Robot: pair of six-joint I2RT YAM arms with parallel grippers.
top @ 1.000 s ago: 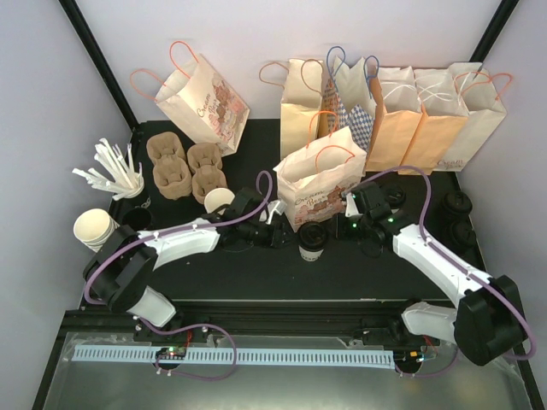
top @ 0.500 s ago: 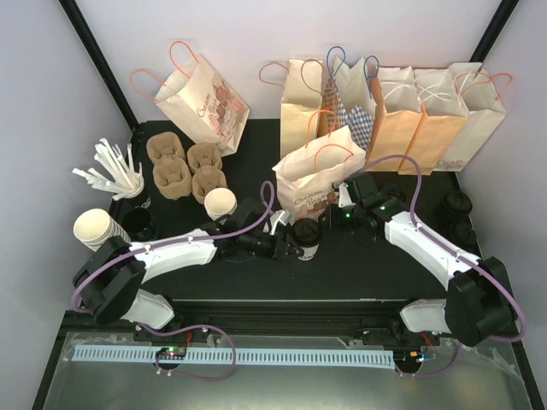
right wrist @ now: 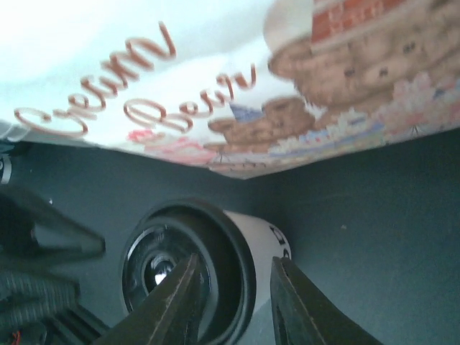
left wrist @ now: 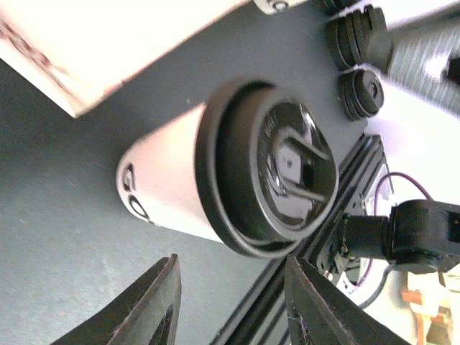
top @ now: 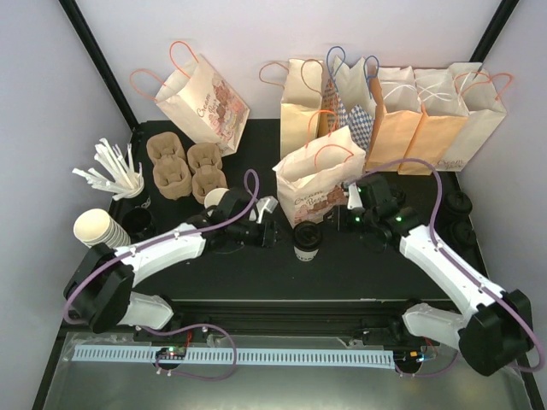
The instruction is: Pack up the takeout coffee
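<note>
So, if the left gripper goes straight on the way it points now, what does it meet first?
Most likely the lidded coffee cup, just ahead of the left gripper; its jaws stand open, touching nothing.

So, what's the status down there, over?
Left gripper open, empty. Right gripper open, empty. Lidded coffee cup upright on table, not yet bagged. Printed bag close beside it.

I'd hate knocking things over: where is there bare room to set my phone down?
Bare table: the near strip in front of the lidded coffee cup, and the gap between the leaning printed bag and the bag row. Crowded: cup carriers, left.
</note>
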